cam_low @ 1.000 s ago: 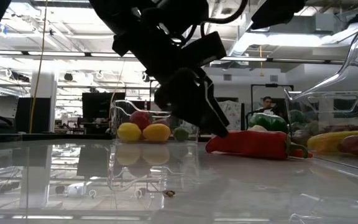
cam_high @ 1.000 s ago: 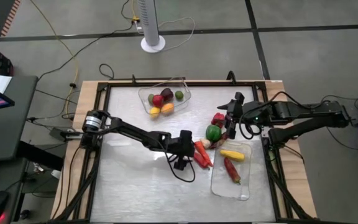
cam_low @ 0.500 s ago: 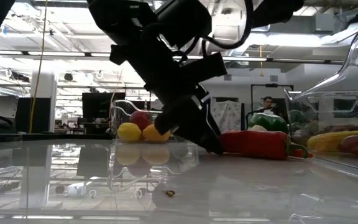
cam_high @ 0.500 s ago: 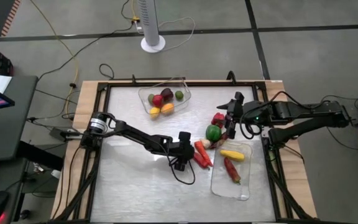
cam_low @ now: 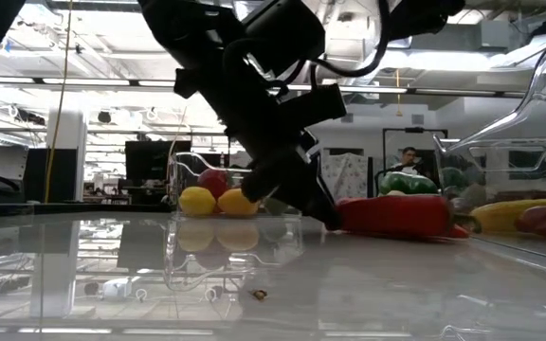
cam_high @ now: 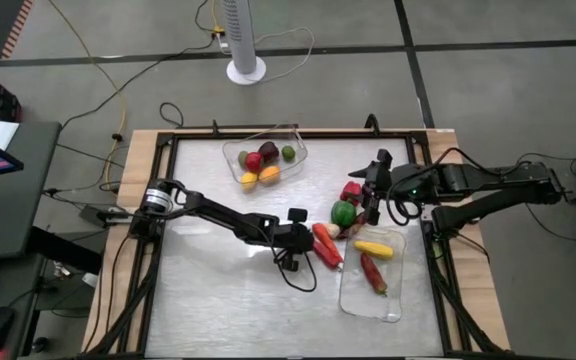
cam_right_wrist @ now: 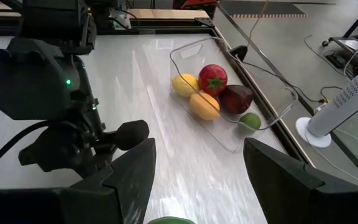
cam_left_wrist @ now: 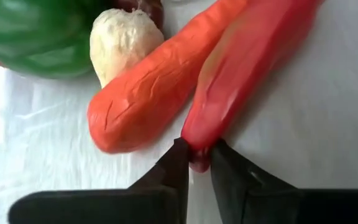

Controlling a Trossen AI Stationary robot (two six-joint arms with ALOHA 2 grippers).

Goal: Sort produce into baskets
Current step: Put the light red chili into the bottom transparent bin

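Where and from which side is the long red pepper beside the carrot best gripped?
Probably at its narrow near tip, where the left gripper already pinches it. The red pepper lies flat on the table, its inner flank pressed against the carrot, so a grasp across the middle is blocked; the tapered end is free, reached end-on along its length.

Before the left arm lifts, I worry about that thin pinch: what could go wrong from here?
1. The left end effector pinches only the tip of the long red pepper; it could slip or swing on lifting.
2. The carrot lies against the pepper and may get dragged.
3. The right end effector hovers near the pile, so paths might cross.
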